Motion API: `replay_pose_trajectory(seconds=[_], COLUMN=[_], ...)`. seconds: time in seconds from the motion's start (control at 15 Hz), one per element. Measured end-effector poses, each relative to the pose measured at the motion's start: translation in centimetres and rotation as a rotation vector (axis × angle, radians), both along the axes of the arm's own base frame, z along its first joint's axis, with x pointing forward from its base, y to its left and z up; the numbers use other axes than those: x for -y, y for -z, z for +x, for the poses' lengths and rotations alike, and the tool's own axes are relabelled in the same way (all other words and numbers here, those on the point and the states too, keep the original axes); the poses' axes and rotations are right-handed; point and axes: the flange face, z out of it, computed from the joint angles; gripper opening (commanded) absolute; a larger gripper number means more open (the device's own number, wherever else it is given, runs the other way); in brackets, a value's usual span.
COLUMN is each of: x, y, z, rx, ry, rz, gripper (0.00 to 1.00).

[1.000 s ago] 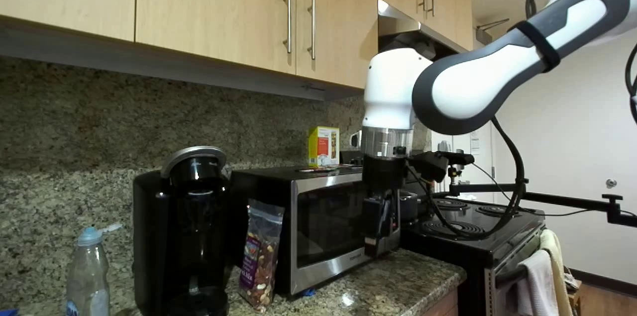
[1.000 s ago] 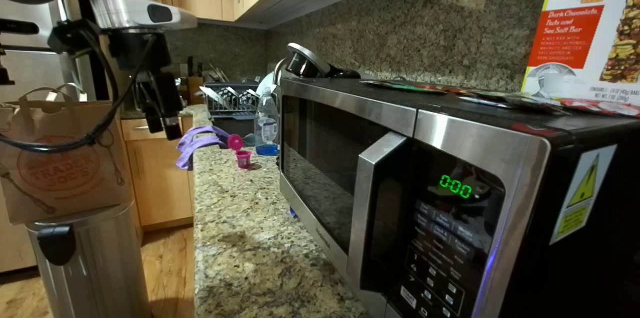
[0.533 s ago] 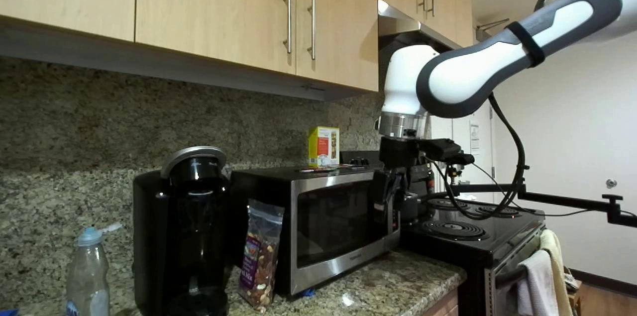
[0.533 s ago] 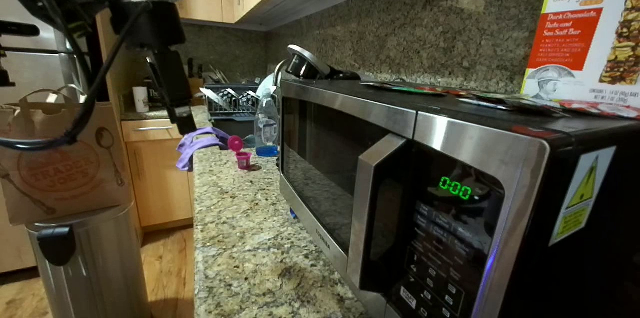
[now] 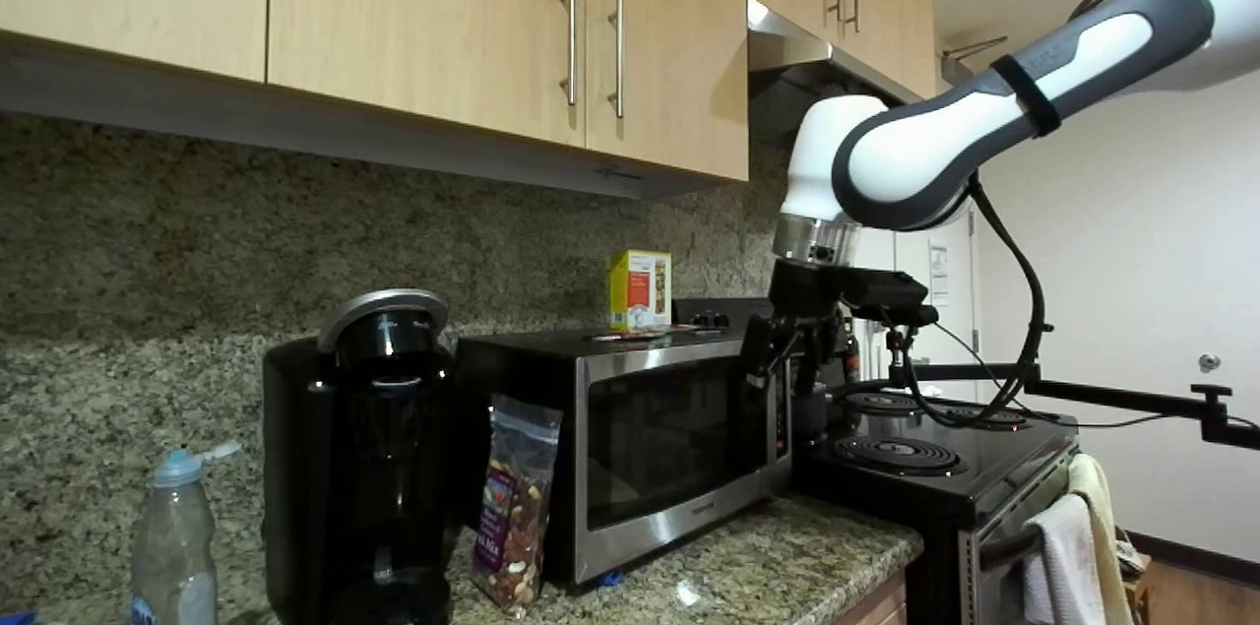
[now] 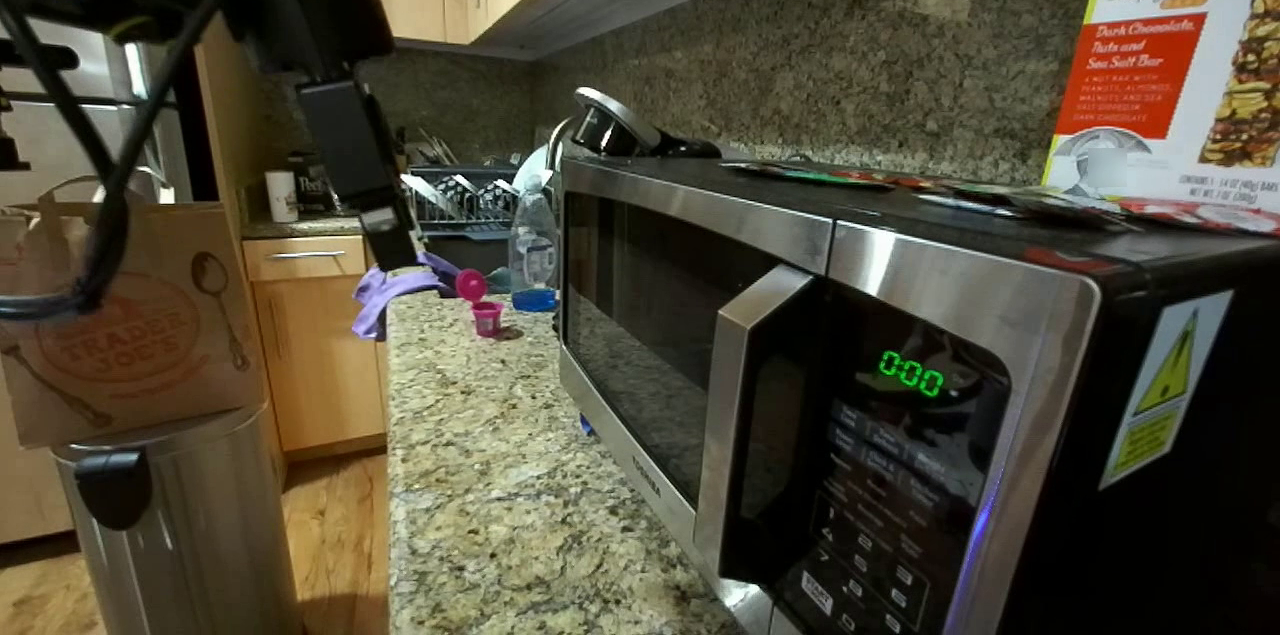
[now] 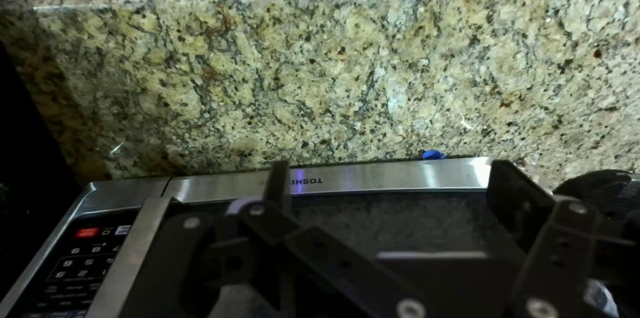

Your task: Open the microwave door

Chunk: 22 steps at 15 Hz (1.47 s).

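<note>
The microwave (image 5: 517,349) stands on the counter, steel-framed and black-sided. It also shows in an exterior view (image 6: 960,260). Its door (image 5: 655,443) has a dark glass window (image 6: 640,315) and is closed, flush with the control panel. The door's upright steel handle (image 6: 735,415) also shows at the left of the wrist view (image 7: 132,258). My gripper (image 7: 392,190) is open and empty, its fingers spread over the door glass as seen from the wrist. In both exterior views the gripper (image 5: 781,381) hangs tilted in front of the microwave; a gap shows beside it (image 6: 400,260).
The stove (image 5: 896,453) stands beside the microwave. A black coffee maker (image 5: 359,477) and a nut bag (image 5: 517,507) stand at its far side. A yellow box (image 6: 1165,65) and packets (image 6: 1040,205) lie on top. The granite counter (image 6: 500,475) runs in front. Cabinets (image 5: 428,25) hang above.
My gripper has risen and moved towards the stove side, nearer the microwave's handle end, and it has tilted. The microwave and its closed door have not moved.
</note>
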Motion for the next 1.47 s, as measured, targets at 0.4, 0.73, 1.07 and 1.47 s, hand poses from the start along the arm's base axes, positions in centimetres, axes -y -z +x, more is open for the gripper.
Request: replay_pose_trajectory(seconds=[0.4, 0.73, 1.07, 1.47], x=[-0.3, 5.6, 11.6, 15.1], y=[0.0, -1.3, -2.1, -1.9], z=[0.0, -0.6, -1.3, 0.2], rx=[0.008, 0.077, 0.171, 0.2], ry=[0.006, 0.138, 0.261, 0.3], rz=[0.005, 0.034, 0.017, -0.06], gripper=[1.0, 1.0, 1.0, 1.0])
